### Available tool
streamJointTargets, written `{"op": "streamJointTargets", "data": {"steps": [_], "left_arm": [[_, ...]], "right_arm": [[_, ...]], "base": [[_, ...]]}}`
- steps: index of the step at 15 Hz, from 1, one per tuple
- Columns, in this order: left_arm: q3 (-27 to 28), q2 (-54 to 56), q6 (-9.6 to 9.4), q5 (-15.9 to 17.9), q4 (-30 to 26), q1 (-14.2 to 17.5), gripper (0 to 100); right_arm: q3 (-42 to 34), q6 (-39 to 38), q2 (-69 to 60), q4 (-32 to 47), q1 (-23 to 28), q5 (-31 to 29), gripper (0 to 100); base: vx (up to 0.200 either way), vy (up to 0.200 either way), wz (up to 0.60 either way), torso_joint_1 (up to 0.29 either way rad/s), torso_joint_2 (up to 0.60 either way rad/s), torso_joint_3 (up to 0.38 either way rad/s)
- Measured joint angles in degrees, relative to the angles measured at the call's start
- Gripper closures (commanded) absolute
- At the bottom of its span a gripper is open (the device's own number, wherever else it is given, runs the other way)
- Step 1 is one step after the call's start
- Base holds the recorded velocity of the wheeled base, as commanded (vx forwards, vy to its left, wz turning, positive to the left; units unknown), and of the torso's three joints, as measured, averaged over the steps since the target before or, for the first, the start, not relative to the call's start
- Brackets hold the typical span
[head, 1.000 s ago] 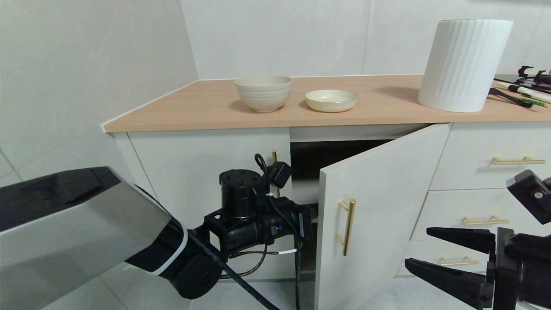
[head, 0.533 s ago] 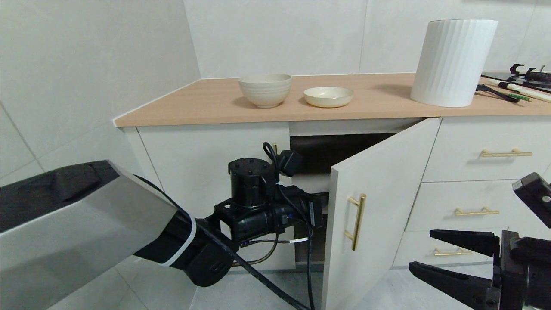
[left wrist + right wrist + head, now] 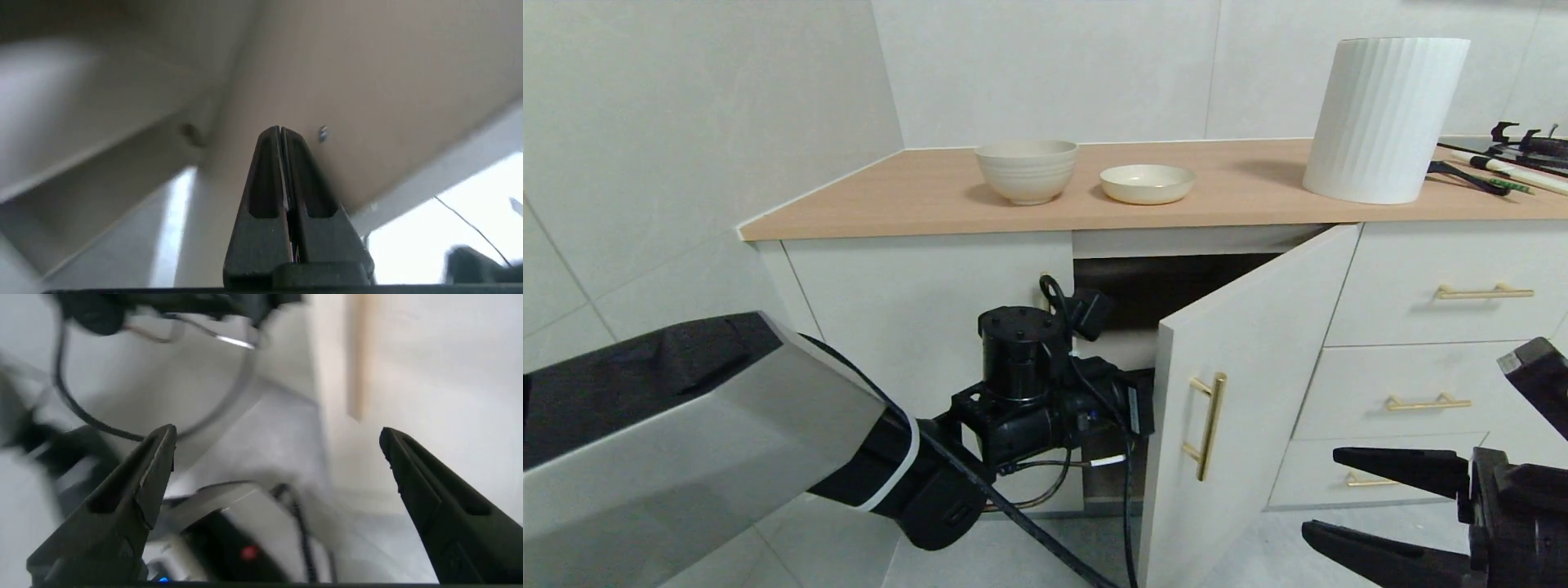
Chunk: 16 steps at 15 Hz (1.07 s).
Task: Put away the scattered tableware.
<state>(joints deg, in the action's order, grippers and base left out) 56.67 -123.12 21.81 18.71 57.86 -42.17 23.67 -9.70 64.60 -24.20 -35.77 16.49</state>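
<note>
Wood counter top [image 3: 915, 196] runs along a white tiled wall. From the head, we see a bowl [image 3: 1027, 170] and a small dish [image 3: 1147, 183] side by side on it. They do not touch. Both sit back from the front edge, with bare wood around them. A tall white tub [image 3: 1384, 118] stands well off to the right. Below, a cupboard door [image 3: 1241, 392] stands half open, and the left arm [image 3: 1021, 384] sits in the dark gap beside it. The right gripper [image 3: 1396, 514] hangs low by the drawers [image 3: 1445, 286], spread wide and holding nothing.

From the left wrist, we see the left gripper [image 3: 280, 139] pressed tight together with nothing between. A pale panel is close, and we cannot tell if they touch.

From the right wrist, we see the wide-apart fingers [image 3: 131, 506] around only air, with black cables [image 3: 204, 400] beyond.
</note>
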Motion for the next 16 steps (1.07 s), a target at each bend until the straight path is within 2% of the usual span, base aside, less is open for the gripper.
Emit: {"op": "streamJointTargets", "data": {"steps": [1, 2, 4, 5, 6, 7, 8, 11, 14, 16], "left_arm": [[-0.20, 0.39, 0.60, 0.91, 0.00, -1.79, 100], [-0.91, 1.11, 1.67, 3.75, 0.13, -3.89, 100], [-3.95, 5.07, 5.50, 17.31, 0.50, -9.12, 100], [-6.01, 7.55, 7.12, 22.39, 0.66, -10.40, 100], [-7.92, 9.64, 8.05, 24.48, 0.66, -11.14, 100], [-8.97, 11.03, 8.13, 24.67, 0.85, -10.97, 100], [-9.68, 11.93, 7.28, 24.61, 0.74, -9.62, 100], [-11.29, 13.79, 4.11, 21.69, 0.20, -2.12, 100], [-13.00, 19.54, 3.01, 20.78, -9.36, 4.07, 100], [-13.40, 25.77, 0.20, 19.55, -18.99, 7.91, 100]], "right_arm": [[-0.30, 0.00, -0.84, 0.01, -0.59, 2.61, 0], [-0.52, 0.02, -1.78, 0.26, -0.94, 4.99, 0], [-0.83, 0.18, -4.05, 2.44, -1.49, 8.52, 0], [-0.91, 0.65, -5.06, 3.64, -2.10, 9.26, 0], [-0.94, 0.98, -5.86, 4.50, -2.79, 9.61, 0], [-0.94, 1.12, -6.39, 5.35, -3.34, 9.75, 0], [-0.89, 1.17, -6.63, 5.81, -3.64, 9.75, 0], [-0.15, 1.12, -6.33, 5.81, -3.71, 8.92, 0], [1.43, 0.89, -4.13, 5.32, -2.02, 3.54, 0], [2.26, 0.84, -3.16, 5.35, -1.60, 2.26, 0]], "base": [[0.000, 0.000, 0.00, 0.000, 0.00, 0.000], [0.000, 0.000, 0.00, 0.000, 0.00, 0.000], [0.000, 0.000, 0.00, 0.000, 0.00, 0.000], [0.000, 0.000, 0.00, 0.000, 0.00, 0.000], [0.000, 0.000, 0.00, 0.000, 0.00, 0.000], [0.000, 0.000, 0.00, 0.000, 0.00, 0.000], [0.000, 0.000, 0.00, 0.000, 0.00, 0.000], [0.000, 0.000, 0.00, 0.000, 0.00, 0.000], [0.000, 0.000, 0.00, 0.000, 0.00, 0.000], [0.000, 0.000, 0.00, 0.000, 0.00, 0.000]]}}
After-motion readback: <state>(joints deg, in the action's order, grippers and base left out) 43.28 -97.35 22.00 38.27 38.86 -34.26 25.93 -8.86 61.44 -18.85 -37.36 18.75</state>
